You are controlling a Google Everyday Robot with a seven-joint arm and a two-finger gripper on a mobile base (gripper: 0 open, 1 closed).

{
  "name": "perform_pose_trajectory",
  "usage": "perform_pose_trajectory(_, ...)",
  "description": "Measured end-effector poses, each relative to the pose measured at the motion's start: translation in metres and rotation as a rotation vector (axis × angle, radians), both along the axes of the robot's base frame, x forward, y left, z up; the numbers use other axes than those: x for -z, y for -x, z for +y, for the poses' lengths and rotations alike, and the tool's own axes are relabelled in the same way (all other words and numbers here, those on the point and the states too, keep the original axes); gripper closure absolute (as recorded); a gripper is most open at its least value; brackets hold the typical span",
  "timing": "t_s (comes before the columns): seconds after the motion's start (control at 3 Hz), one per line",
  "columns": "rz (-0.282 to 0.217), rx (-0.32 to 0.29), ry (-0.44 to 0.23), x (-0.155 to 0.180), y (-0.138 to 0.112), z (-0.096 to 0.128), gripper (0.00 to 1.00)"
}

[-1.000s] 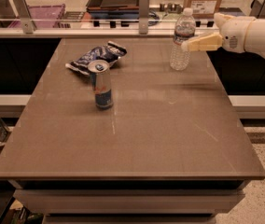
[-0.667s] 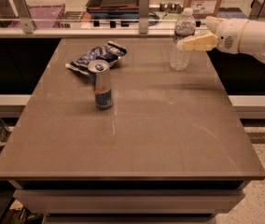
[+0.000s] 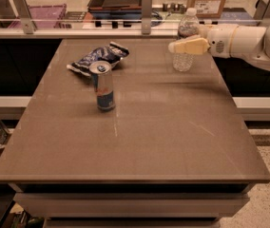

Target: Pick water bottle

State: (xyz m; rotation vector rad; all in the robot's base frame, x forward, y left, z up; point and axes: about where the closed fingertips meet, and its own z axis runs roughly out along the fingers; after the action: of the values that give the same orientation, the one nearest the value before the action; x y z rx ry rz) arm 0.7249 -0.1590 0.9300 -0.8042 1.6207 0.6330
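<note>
Where water bottle (image 3: pixel 183 62) stands upright, end effector (image 3: pixel 173 47) crosses its middle.

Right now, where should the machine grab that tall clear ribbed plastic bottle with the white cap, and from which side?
Probably its ribbed midsection, coming level from the right. The clear water bottle stands upright, round and slim, so a sideways clamp suits it. The gripper hangs at that height, reaching in from the right. The slim blue-silver can stands apart, leftward.

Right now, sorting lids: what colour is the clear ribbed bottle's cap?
White cap on the clear ribbed plastic bottle, camera view; the hand is at its middle.
</note>
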Motion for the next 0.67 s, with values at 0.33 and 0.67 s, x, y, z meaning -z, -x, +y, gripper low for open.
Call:
perform_pose_trajectory(0.33, 0.002, -0.005, -0.004, 0.0002, -0.0002, 0.0020, 0.39)
perform_pose_trajectory(0.67, 0.003, -0.009, -0.004, 0.0009, -0.0006, 0.0052, 0.62)
